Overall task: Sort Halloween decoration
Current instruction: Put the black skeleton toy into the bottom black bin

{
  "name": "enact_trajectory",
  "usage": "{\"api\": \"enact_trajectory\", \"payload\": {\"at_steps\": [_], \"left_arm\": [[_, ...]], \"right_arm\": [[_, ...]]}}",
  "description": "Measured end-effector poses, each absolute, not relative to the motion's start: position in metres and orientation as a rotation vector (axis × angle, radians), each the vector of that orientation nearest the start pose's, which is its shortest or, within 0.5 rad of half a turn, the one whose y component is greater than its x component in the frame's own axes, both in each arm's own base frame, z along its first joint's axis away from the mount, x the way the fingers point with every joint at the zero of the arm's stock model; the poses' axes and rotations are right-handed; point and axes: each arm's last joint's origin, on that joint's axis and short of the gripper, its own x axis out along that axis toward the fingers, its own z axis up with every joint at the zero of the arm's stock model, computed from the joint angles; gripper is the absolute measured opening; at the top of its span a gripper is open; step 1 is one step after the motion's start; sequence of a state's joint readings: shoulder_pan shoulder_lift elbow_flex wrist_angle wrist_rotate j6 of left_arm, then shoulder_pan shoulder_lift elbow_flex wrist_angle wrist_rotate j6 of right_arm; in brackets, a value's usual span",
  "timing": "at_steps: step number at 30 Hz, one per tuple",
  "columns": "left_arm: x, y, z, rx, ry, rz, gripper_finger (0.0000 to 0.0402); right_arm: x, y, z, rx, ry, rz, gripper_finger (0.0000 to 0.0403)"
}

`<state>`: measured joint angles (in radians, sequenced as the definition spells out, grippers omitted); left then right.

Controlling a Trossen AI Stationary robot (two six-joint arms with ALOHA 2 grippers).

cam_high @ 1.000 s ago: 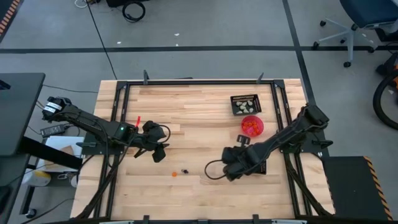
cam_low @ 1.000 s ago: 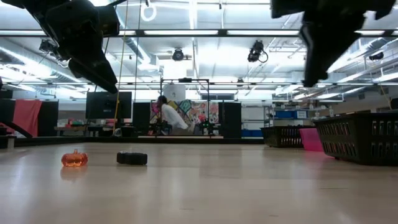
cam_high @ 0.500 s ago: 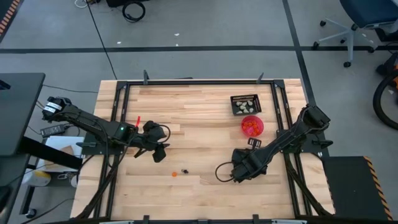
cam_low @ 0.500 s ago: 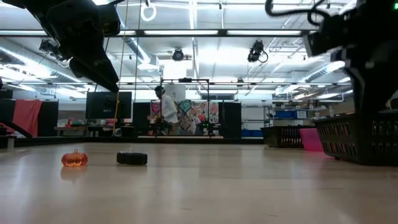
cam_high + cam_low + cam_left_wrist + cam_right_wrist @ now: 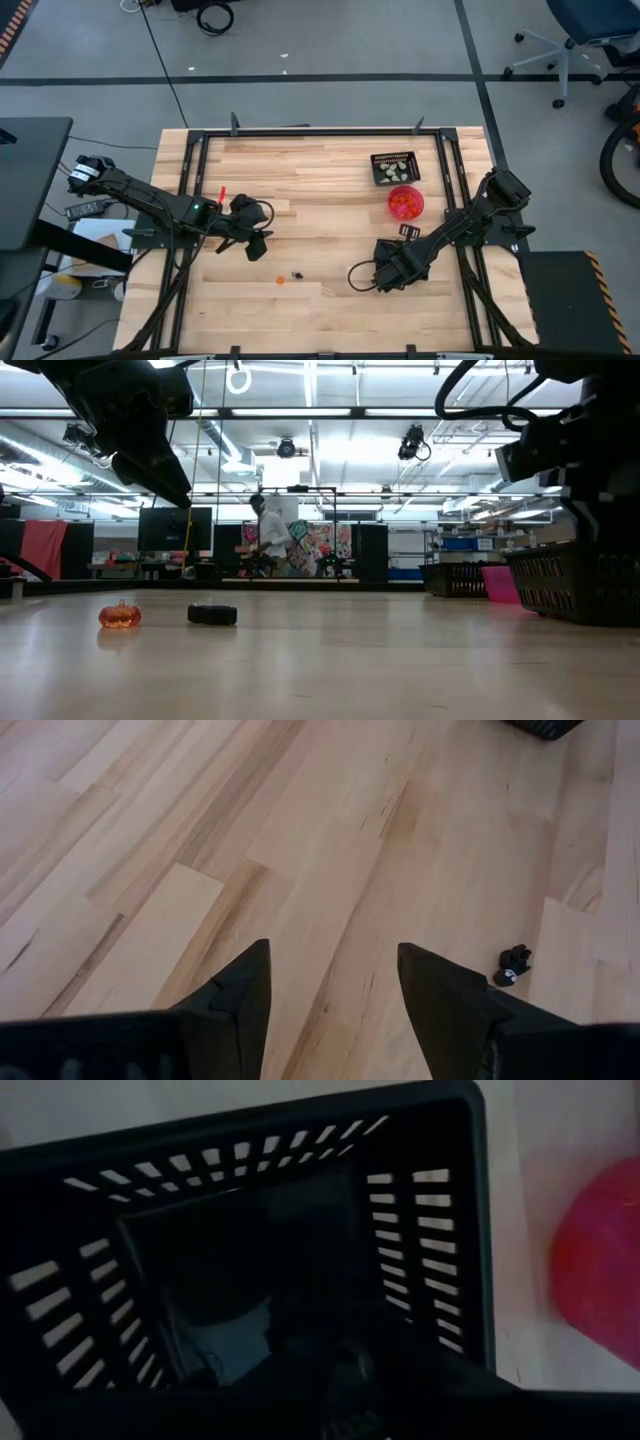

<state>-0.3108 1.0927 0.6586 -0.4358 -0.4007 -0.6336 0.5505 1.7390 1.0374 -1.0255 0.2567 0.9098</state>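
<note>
A black mesh tray point(image 5: 394, 167) sits beside the pink-red bowl point(image 5: 406, 202) on the wooden table point(image 5: 320, 190); a person point(image 5: 272, 540) stands far behind.

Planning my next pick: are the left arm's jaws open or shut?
Open. In the left wrist view the left gripper shows bare wood between its two dark fingers, holding nothing.

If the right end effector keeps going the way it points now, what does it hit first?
Most likely the floor of the black mesh tray: the right end effector points down into it, with the pink-red bowl off to one side. Depth inside is too dark to judge.
</note>
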Motion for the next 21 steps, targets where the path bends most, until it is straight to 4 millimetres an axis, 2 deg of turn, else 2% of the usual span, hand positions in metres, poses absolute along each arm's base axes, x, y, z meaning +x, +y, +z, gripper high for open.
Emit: {"api": "enact_trajectory", "payload": {"at_steps": [8,15,21], "left_arm": [[0.201,-0.053,0.217,-0.295,0.748,0.334,0.0192],[0.201,-0.053,0.218,-0.297,0.743,0.332,0.0192],[0.201,-0.053,0.218,-0.297,0.743,0.333,0.0192]], "right_arm": [[0.238,0.137,0.163,0.043,1.475,-0.490,0.0122],[0.248,0.140,0.194,0.058,1.319,-0.481,0.0131],[0.266,0.148,0.213,0.029,1.181,-0.447,0.0130]]}}
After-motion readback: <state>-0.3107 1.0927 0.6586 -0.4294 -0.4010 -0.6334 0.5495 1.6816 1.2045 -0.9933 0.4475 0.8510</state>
